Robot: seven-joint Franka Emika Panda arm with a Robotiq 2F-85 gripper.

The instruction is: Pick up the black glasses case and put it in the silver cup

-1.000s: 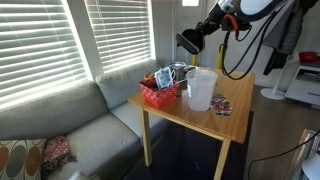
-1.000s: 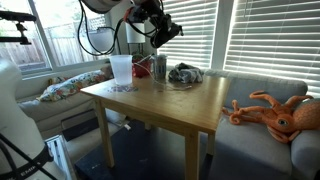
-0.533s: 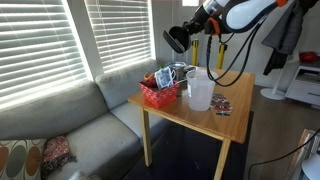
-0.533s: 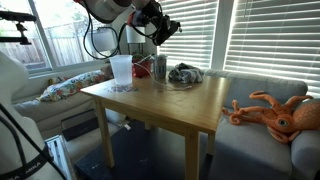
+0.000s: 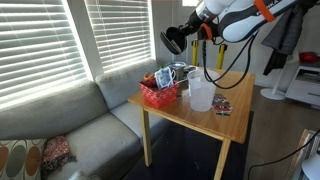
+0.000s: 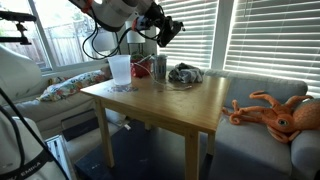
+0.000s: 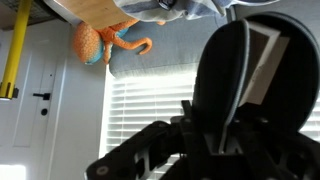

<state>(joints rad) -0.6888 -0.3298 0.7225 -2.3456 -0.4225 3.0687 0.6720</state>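
My gripper (image 5: 183,38) is shut on the black glasses case (image 5: 174,41), a matte black oval, and holds it high in the air above the far side of the wooden table (image 5: 225,125), near the window blinds. It also shows in an exterior view (image 6: 170,28). In the wrist view, which stands upside down, the case (image 7: 250,85) fills the space between the fingers. The silver cup (image 5: 179,71) stands on the table behind the red basket, below and apart from the case. It also shows in an exterior view (image 6: 159,68).
A red mesh basket (image 5: 158,95) and a translucent white container (image 5: 201,90) stand on the table next to the cup. A grey bundle (image 6: 185,73) lies by the window. An orange octopus plush (image 6: 275,112) sits on the couch.
My gripper has moved with the case away from the table's middle towards the window, and slightly upward. The things on the table have not moved.
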